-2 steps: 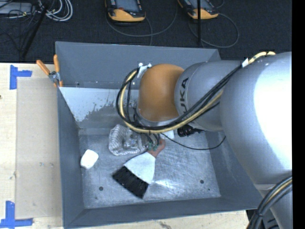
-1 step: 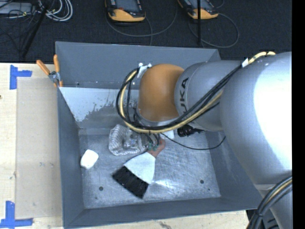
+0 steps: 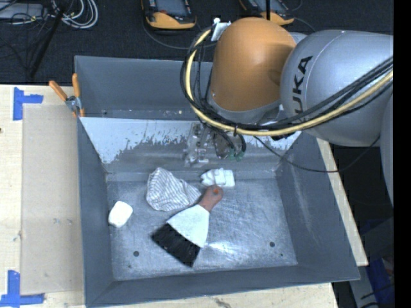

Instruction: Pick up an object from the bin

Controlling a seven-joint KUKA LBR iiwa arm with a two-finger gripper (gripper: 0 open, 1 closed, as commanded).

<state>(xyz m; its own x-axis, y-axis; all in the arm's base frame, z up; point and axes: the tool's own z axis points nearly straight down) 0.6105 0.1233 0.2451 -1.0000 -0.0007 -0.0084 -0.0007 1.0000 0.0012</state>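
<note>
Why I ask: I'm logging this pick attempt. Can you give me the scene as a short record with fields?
bin: grey metal bin, few loose things on its floor
tool: tool low by the back wall
nearest thing: small white piece, just in front of the tool
cloth: striped cloth, crumpled, left of centre
brush: brush with black bristles, its brown handle pointing toward the small white piece
block: white block, left side, apart from the rest
tool state: cannot tell
</note>
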